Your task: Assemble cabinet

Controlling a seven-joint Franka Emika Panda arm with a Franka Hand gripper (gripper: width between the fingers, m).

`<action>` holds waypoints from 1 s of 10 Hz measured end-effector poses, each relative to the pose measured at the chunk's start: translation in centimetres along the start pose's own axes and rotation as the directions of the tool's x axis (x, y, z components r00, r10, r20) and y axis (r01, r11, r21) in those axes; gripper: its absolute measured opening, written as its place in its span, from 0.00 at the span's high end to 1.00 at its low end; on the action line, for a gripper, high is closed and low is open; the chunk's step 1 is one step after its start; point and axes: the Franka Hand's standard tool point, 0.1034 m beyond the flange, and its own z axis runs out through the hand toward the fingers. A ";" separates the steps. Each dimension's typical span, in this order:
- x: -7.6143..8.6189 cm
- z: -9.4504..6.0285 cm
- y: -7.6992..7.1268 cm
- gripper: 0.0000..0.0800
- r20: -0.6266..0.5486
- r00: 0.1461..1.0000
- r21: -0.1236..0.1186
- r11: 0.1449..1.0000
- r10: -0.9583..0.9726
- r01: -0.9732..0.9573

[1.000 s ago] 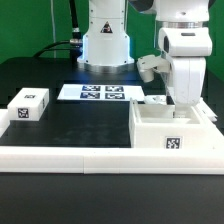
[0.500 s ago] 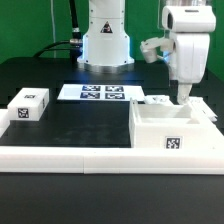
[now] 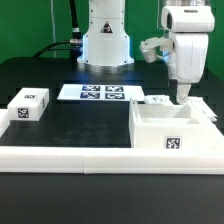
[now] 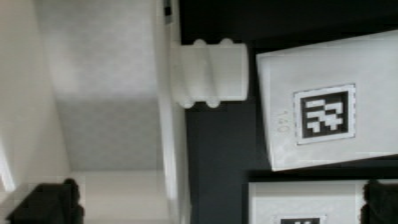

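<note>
White cabinet body (image 3: 150, 128) lies beside the end effector (image 3: 182, 97), which hangs spread wide by its back wall.

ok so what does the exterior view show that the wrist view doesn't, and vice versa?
Exterior only: the small white tagged block, the marker board, the long low white rail and the arm's white base.
Wrist only: a ribbed white plastic peg against the outer wall of the large boxy white plastic cabinet body, and a black fingertip far off-centre, which reads as open.
Both: that cabinet body, the flat white tagged panel beside it, and the pincer.
</note>
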 end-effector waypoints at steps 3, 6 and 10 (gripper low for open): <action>0.6 -0.1 -1.9 0.00 0.000 1.000 0.014 1.000 -0.008 0.008; 2.4 0.3 -3.7 0.00 -0.013 1.000 0.024 0.999 0.025 -0.025; 2.1 0.5 -3.6 0.00 -0.012 1.000 0.026 0.999 0.027 -0.027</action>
